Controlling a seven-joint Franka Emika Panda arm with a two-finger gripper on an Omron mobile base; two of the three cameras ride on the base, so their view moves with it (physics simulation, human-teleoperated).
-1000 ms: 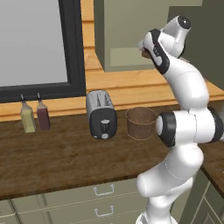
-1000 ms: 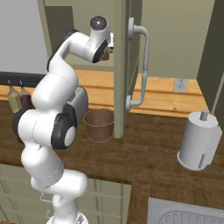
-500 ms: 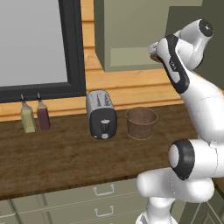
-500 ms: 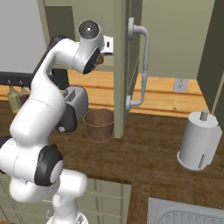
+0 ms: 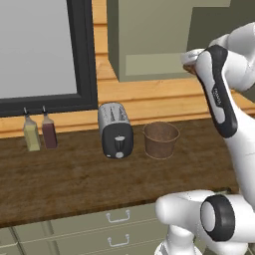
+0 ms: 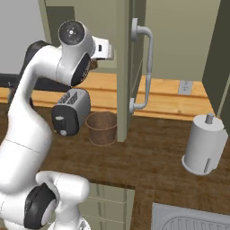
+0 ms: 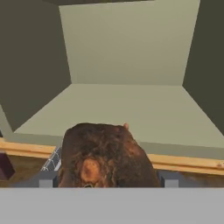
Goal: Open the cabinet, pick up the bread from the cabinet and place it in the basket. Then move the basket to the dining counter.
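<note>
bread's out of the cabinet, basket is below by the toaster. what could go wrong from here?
1. The bread bulges wide between the pincer fingers; on the way down it might slip.
2. The basket has a modest mouth and stands close to the toaster; an off-centre release may land the bread on the counter.
3. The open cabinet door hangs right beside the basket; the arm may clip it while lowering.

Arm raised high; pincer (image 7: 105,183) apparently clamped on bread (image 7: 105,155).
</note>
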